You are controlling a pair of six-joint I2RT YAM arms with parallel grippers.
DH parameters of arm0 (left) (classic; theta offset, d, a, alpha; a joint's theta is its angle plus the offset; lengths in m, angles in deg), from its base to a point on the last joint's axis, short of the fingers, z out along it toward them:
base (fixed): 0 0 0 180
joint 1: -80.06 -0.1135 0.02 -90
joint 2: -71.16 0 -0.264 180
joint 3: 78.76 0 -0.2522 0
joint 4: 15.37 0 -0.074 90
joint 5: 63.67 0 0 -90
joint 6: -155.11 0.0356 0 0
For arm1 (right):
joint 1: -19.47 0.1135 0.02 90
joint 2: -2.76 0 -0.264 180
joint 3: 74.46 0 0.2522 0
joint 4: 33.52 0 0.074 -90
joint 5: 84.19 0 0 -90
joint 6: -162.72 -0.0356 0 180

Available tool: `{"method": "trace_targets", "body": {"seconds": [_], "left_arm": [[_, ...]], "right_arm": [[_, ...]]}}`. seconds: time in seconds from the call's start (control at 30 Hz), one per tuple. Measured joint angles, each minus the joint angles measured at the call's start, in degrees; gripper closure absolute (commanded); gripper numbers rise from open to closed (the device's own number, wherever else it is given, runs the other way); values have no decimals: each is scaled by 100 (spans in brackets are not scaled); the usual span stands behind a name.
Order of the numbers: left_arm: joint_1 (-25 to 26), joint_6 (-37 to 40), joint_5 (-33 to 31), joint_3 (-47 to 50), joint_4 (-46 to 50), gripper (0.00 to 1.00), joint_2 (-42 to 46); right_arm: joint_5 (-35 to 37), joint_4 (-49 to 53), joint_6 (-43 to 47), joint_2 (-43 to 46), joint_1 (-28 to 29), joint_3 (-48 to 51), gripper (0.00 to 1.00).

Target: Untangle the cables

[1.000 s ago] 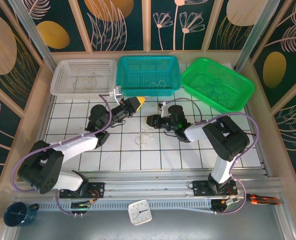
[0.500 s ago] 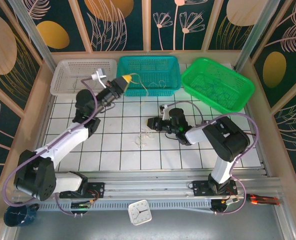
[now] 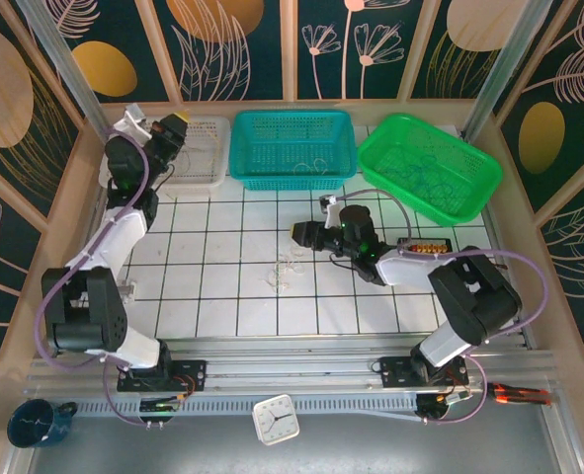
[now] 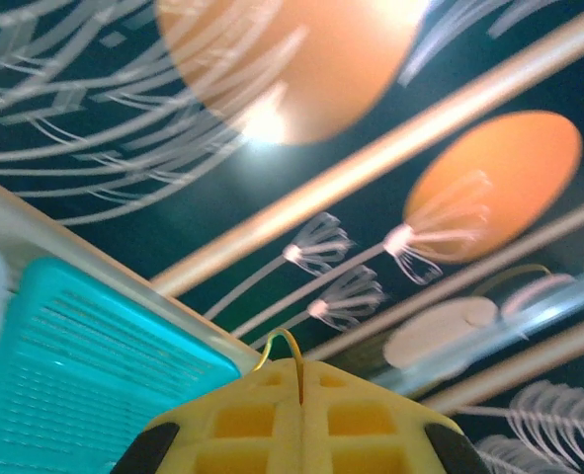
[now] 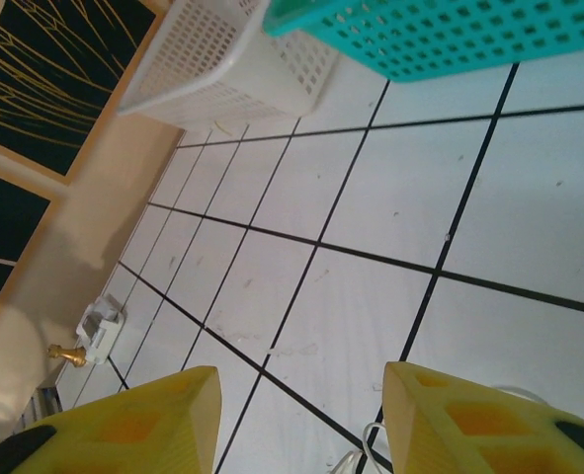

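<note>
Tiled table: the cable tangle lies at centre, near the right gripper, whose jaws are partly open. Left gripper, raised over the white basket, pinches one tan-yellow cable.

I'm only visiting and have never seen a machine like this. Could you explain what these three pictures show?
Two robot arms are bolted at the near edge of a white gridded table. The overhead picture looks down on both; the other two come from cameras on their wrists. On the table lies a small tangle of thin cables. Behind stand a white plastic basket, a teal plastic basket and a green plastic basket. The left end effector, raised by the white basket, is shut on one thin tan-yellow wire. The right end effector is open, close to the tangle.
</note>
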Motion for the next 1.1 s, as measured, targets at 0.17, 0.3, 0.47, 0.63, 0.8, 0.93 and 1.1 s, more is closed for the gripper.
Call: {"method": "trace_targets", "body": {"seconds": [0.17,0.3,0.47,0.63,0.8,0.93,1.1], "left_arm": [[-278,420,-339,-549,426,100,-662],[-404,772,-636,-1091,837,100,-1233],[-442,1340,-1084,-1893,1587,85,-1912],[-442,1812,-1294,-2365,2181,54,-2293],[-442,1996,-1296,-2428,2437,28,-2345],[-442,2059,-1115,-2312,2420,13,-2277],[-439,1961,-721,-1397,2245,1,-1692]], "right_arm": [[313,522,142,612,4,-2,51],[581,979,190,1014,9,-2,51],[929,1552,267,1316,9,-2,50],[1237,2081,369,1683,9,0,48],[1495,2520,457,2022,7,33,45],[1523,2643,450,2127,7,107,45],[1449,2645,378,2072,9,223,44]]}}
